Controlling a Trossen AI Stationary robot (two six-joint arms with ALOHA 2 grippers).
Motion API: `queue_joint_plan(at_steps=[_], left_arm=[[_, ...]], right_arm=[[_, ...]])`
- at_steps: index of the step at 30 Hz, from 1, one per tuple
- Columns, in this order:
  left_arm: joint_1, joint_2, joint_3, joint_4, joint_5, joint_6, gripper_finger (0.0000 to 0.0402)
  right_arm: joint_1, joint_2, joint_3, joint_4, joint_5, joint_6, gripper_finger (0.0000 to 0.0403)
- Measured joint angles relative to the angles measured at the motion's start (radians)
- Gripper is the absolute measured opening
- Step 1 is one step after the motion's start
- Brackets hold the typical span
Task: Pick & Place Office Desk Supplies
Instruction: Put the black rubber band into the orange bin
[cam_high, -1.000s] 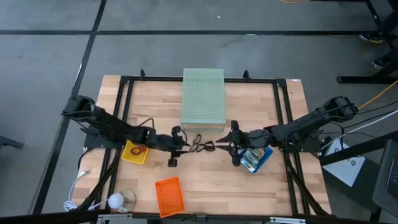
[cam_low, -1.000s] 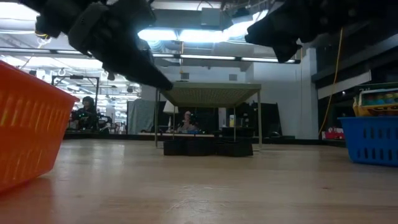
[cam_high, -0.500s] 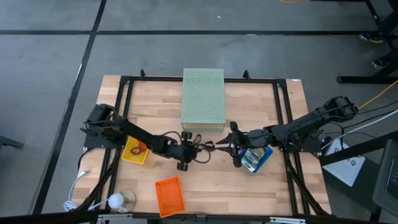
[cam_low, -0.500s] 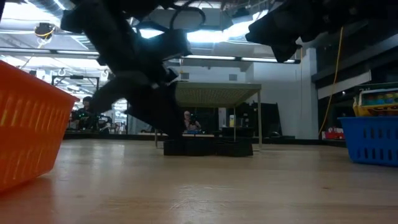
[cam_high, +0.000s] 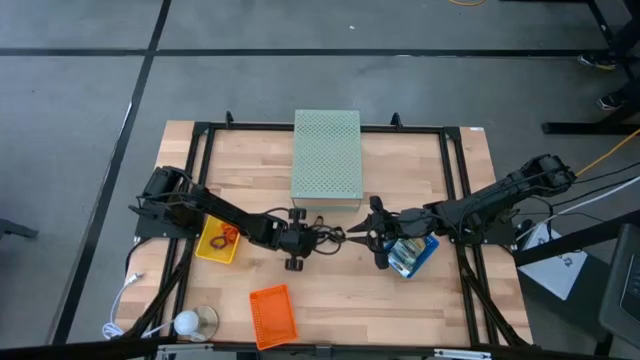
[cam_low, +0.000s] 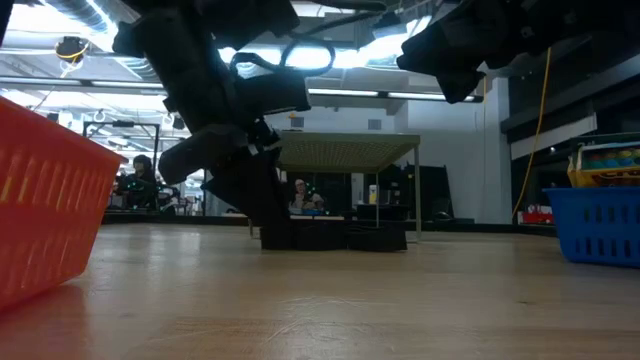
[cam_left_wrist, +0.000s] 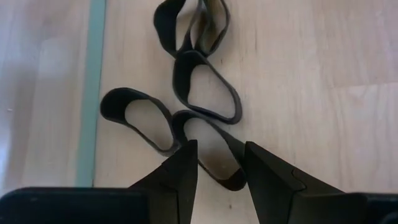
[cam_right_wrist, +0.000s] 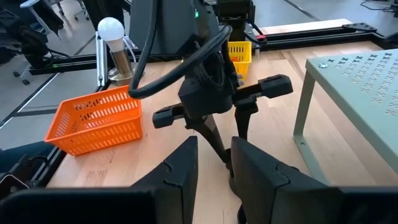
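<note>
Several thin black loops (cam_high: 322, 235) (cam_left_wrist: 205, 93) lie flat on the wood just near of the pale green box. My left gripper (cam_high: 305, 240) (cam_left_wrist: 217, 149) points down over them, open, one finger on each side of the nearest loop's end (cam_left_wrist: 227, 177). My right gripper (cam_high: 355, 232) (cam_right_wrist: 214, 149) hovers to the right of the loops, open and above the table, facing the left gripper. Small rings (cam_high: 222, 240) lie in the yellow tray. Printed packets (cam_high: 408, 255) lie in the blue tray. My left gripper comes from above with its fingers (cam_left_wrist: 183, 165) astride the near end of one black loop, which lies flat on the table. Whether the fingers touch the loop, I cannot tell.
The pale green perforated box (cam_high: 327, 158) (cam_right_wrist: 354, 81) stands on legs just beyond the loops. The orange tray (cam_high: 272, 315) (cam_right_wrist: 99, 121) sits near the table's near edge, with a lamp bulb (cam_high: 188, 322) to its left. The yellow tray (cam_high: 217, 245) and blue tray (cam_high: 425, 250) flank the centre.
My left gripper has moved a little toward the table's right, come down to the tabletop at the black loops and turned to point downward. The right arm has kept still.
</note>
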Motion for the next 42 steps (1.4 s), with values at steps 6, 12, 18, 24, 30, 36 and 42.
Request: queue_joint_plan(at_steps=[6,12,18,24,30,36,42], left_arm=[[0.000,0.000,0.000,-0.007,0.080,-0.011,0.0124],[0.000,0.000,-0.004,-0.004,0.102,-0.018,0.0102],[0.008,-0.001,-0.040,0.002,0.047,0.000,0.0056],[0.023,-0.003,-0.055,0.004,0.045,0.022,0.0005],[-0.015,-0.030,-0.038,-0.050,0.069,0.036,0.0003],[-0.085,-0.098,0.015,-0.182,0.069,0.003,0.0003],[-0.199,-0.205,0.067,-0.267,0.122,0.002,0.0003]], right_arm=[[0.000,0.000,0.000,0.000,0.000,0.000,0.0098],[0.000,0.000,0.000,0.000,0.000,0.000,0.0098],[0.000,0.000,0.000,0.000,0.000,0.000,0.0098],[0.000,0.000,0.000,0.000,0.000,0.000,0.0098],[0.000,0.000,0.000,-0.003,0.000,-0.001,0.0098],[0.000,0.000,0.000,-0.011,0.000,-0.001,0.0098],[0.000,0.000,0.000,-0.011,0.000,-0.001,0.0098]])
